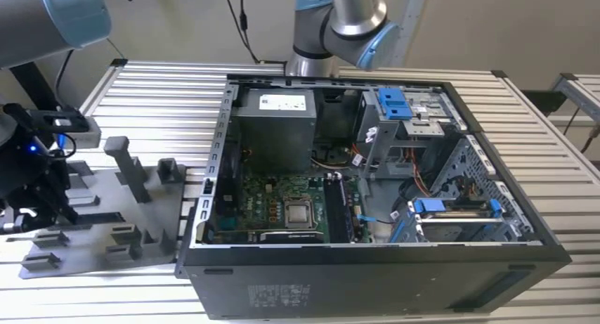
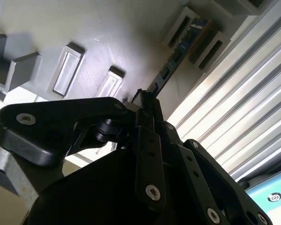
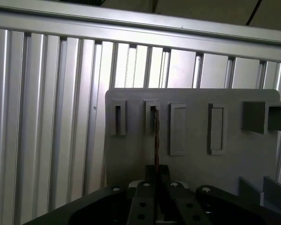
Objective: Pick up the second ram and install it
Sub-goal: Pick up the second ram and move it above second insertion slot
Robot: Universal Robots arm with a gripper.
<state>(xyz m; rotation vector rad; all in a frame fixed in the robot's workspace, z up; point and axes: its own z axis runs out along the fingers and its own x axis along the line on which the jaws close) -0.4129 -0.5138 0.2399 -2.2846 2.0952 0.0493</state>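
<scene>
Beside pincer [image 2: 144,99], tall fixture post [image 1: 125,162]; case wall [image 1: 223,141] stands between post and motherboard [image 1: 272,197].

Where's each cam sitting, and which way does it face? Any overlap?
Exterior view: off-arm, high, looking down on the open black computer case and slatted aluminium table; silver robot arm and black claw show.
First wrist view: on the wrist, facing along the claw onto the grey plastic fixture plate; claw tips show.
Second wrist view: also wrist-mounted, oblique along the claw; its linkage shows.
Shared: both wrist views see the claw shut on the slim dark memory stick above the fixture.
</scene>
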